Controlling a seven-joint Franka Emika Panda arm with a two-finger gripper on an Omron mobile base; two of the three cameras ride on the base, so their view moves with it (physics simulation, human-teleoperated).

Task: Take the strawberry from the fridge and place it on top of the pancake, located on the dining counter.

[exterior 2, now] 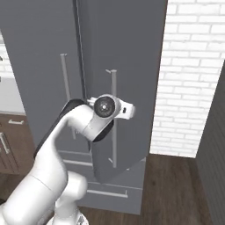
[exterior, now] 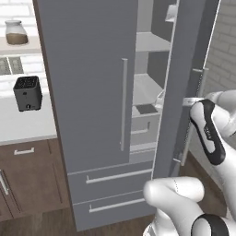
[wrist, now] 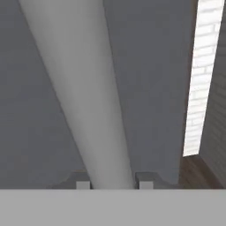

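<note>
Hand view is showing the fridge door handle [wrist: 95, 101] running between the two fingers [wrist: 83, 184], which are pinching it from either side. Left base view is showing the fridge [exterior: 87, 92] with its right door [exterior: 184, 87] swinging partly open at about two o'clock, pale shelves [exterior: 147, 90] showing in the gap. I cannot make out the strawberry inside. Judging by this, the task is sitting at its opening step: the berry is not yet taken, and taking it out and carrying it to the pancake are both still left.
</note>
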